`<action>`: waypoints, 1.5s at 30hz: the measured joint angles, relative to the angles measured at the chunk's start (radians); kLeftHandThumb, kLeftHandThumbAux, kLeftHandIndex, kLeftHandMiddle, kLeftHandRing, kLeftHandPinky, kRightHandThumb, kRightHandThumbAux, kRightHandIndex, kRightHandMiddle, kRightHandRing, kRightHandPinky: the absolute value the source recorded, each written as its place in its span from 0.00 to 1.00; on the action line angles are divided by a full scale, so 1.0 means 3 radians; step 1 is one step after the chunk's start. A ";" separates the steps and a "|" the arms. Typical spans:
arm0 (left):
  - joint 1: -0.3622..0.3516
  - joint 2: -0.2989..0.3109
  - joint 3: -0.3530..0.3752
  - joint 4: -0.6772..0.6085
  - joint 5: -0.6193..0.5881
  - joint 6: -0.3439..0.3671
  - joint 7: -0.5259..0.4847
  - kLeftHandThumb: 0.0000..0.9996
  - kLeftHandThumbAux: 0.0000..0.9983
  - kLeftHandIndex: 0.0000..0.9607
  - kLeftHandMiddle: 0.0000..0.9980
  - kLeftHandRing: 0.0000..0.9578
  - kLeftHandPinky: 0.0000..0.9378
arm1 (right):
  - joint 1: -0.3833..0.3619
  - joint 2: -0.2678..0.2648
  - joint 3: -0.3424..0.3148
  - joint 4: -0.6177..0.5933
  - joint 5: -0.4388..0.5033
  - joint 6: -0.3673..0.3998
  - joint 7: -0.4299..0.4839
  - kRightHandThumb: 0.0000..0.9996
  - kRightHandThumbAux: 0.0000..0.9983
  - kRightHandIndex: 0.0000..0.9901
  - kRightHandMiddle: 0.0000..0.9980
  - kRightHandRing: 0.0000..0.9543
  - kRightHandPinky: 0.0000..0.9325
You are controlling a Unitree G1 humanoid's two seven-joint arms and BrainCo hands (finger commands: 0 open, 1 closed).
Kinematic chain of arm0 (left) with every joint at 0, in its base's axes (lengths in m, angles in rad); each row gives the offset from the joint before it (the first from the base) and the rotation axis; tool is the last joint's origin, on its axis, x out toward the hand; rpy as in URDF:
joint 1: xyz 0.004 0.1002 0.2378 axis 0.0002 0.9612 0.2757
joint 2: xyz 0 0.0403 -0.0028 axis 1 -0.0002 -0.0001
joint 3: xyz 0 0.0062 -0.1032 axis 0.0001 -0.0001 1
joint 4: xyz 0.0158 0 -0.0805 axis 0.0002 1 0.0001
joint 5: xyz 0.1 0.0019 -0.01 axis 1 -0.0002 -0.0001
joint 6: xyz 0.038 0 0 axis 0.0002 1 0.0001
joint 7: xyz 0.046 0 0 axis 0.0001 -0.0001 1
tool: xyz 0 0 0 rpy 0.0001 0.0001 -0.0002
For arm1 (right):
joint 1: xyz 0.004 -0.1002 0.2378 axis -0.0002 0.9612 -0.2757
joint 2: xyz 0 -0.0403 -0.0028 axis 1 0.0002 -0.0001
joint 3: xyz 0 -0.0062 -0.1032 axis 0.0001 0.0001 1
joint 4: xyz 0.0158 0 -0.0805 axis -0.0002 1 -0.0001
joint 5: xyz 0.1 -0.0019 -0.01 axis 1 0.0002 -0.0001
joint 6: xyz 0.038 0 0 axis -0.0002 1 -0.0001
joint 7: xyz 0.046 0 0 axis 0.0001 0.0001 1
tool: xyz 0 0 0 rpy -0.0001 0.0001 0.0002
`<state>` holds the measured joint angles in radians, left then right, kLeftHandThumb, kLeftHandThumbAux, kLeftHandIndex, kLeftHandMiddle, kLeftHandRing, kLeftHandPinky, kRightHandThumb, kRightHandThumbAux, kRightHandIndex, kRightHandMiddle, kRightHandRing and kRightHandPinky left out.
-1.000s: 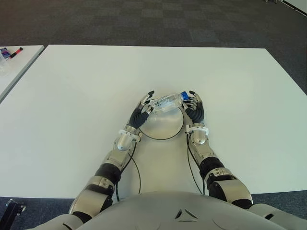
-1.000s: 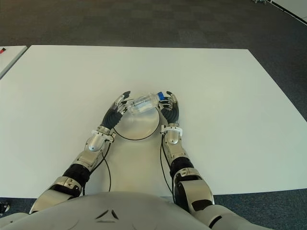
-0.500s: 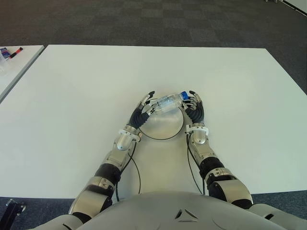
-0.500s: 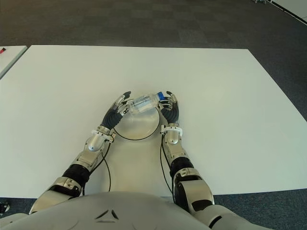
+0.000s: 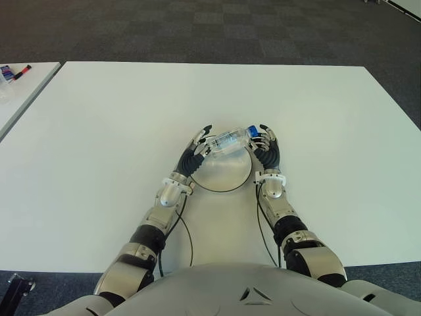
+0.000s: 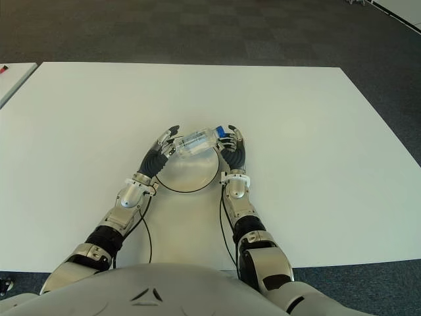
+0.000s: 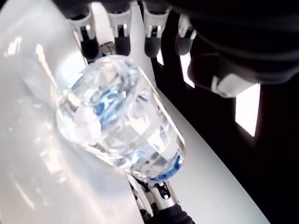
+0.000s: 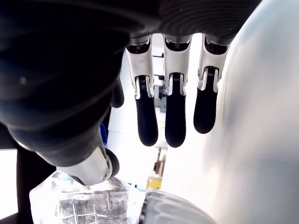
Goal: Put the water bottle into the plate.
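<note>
A clear water bottle (image 5: 229, 140) with a blue cap lies on its side across the far rim of the round silver plate (image 5: 223, 176). Its cap points to my right and sits a little higher than its base. My left hand (image 5: 199, 143) stands at the bottle's base with straight, spread fingers; the left wrist view shows the base (image 7: 119, 116) close to the palm, with no finger curled round it. My right hand (image 5: 266, 141) stands at the cap end, fingers (image 8: 174, 121) bent inward, its thumb against the bottle's neck (image 8: 88, 205).
The white table (image 5: 99, 145) stretches wide on both sides and beyond the plate. A second table at the far left carries a marker (image 5: 21, 70). Thin black cables (image 5: 187, 234) trail from both wrists. Dark carpet lies past the table's far edge.
</note>
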<state>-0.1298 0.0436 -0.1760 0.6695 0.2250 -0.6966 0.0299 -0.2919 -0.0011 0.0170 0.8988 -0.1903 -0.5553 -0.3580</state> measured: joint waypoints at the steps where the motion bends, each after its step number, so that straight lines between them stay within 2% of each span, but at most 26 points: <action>1: 0.0000 0.0000 0.0000 0.0000 0.0000 0.0000 0.0000 0.65 0.36 0.00 0.02 0.03 0.08 | 0.0000 0.0000 0.0000 0.0000 0.0001 0.0000 0.0001 0.77 0.77 0.17 0.40 0.43 0.43; 15: -0.0001 0.0001 0.0004 0.0011 0.0010 -0.0024 0.0009 0.68 0.38 0.00 0.03 0.04 0.08 | -0.0003 0.0002 -0.0016 0.0004 0.0031 -0.0001 0.0062 0.79 0.79 0.18 0.40 0.41 0.40; 30: -0.0027 0.0004 0.0159 0.0076 0.0000 -0.0042 0.0197 0.59 0.38 0.00 0.02 0.02 0.07 | -0.0016 0.0004 -0.0024 0.0024 0.0049 -0.0002 0.0070 0.76 0.77 0.18 0.40 0.42 0.42; 45: -0.0029 0.0065 0.0166 -0.0027 0.0383 -0.0229 0.0862 0.53 0.40 0.00 0.03 0.04 0.05 | -0.0032 0.0007 -0.0036 0.0044 0.0064 -0.0002 0.0086 0.78 0.79 0.18 0.39 0.40 0.40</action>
<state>-0.1385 0.0630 -0.1263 0.6615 0.3401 -0.7652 0.2884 -0.3014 0.0010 0.0063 0.9120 -0.1711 -0.5558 -0.3323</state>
